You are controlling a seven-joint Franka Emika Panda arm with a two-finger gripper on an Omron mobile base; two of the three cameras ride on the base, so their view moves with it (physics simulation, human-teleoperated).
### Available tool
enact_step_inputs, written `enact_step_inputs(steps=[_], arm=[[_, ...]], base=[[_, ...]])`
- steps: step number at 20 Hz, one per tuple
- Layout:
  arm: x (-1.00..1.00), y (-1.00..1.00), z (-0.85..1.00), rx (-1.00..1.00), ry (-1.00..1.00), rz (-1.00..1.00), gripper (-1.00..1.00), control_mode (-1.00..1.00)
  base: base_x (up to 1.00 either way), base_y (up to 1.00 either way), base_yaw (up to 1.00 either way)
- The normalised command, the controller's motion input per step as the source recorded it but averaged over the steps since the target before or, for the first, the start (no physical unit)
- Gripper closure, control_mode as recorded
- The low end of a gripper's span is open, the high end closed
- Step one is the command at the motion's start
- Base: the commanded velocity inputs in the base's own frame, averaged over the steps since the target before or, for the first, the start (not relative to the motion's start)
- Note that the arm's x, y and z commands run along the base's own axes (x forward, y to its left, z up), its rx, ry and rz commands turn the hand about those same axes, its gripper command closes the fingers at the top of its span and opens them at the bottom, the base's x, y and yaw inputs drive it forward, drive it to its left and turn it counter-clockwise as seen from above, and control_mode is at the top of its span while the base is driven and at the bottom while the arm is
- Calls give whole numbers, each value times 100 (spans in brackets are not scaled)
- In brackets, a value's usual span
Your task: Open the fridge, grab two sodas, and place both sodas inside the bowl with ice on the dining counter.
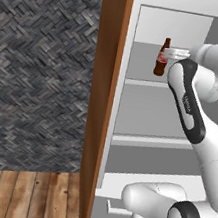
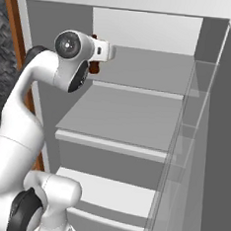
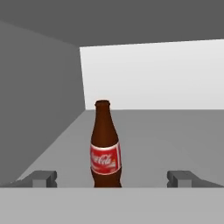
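A dark grey herringbone-patterned wall (image 1: 37, 68) fills the left side, meeting a brown wooden plank floor (image 1: 20, 194) below. Light is even and shadowless.

We count one cola bottle (image 3: 105, 146) standing in the open fridge (image 2: 137, 114). In the fridge we count three white shelves (image 2: 122, 120), one above another. We also see one wood side panel (image 1: 99, 104).
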Motion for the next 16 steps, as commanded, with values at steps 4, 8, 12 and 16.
enact_step_inputs(steps=[4,8,12,16], arm=[[28,0,-21,0,2,2,-100,-100],[24,1,-17,0,0,1,-100,-100],[18,11,-10,0,0,0,-100,-100],[19,12,-3,0,0,0,-100,-100]], base=[[0,0,0],[0,0,0],[0,0,0],[0,0,0]])
